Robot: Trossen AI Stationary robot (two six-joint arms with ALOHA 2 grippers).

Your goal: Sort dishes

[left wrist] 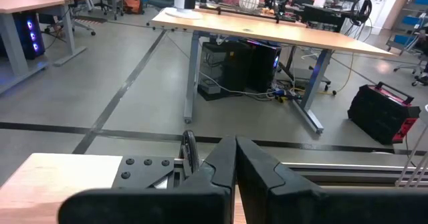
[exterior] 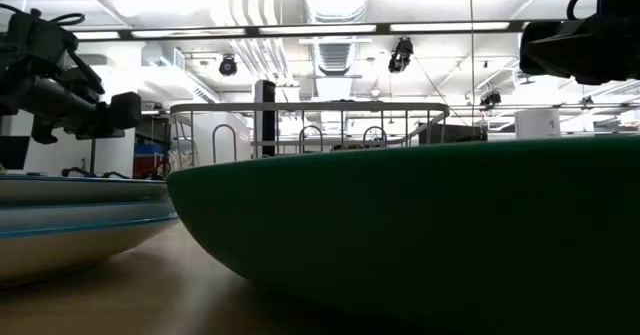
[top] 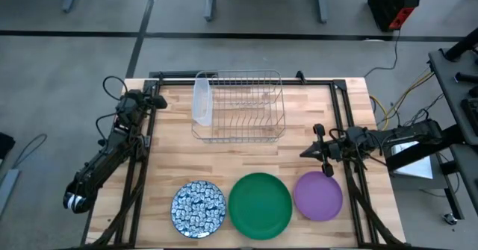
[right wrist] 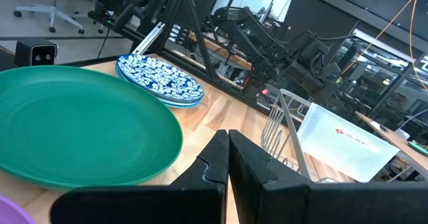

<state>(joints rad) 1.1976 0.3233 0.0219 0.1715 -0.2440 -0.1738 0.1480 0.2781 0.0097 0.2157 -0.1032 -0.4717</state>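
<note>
Surface (top: 246, 157) is carrying a wire rack (top: 240, 106); green plate (top: 260, 205) is sitting front-centre, patterned plates (top: 198, 208) stacking leftward, purple plate (top: 318, 196) rightward. Right hand (top: 317, 151) is hovering just behind purple, fingers pressed together; left hand (top: 154, 101) is waiting at the far-left corner, likewise pressed.

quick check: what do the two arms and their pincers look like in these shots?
Both arms are dark, jointed, with black cables along them. The left arm has a pale ring at its base end. The left pincer and right pincer each have two flat, black, matte fingers with angular edges. No markings show on them.
</note>
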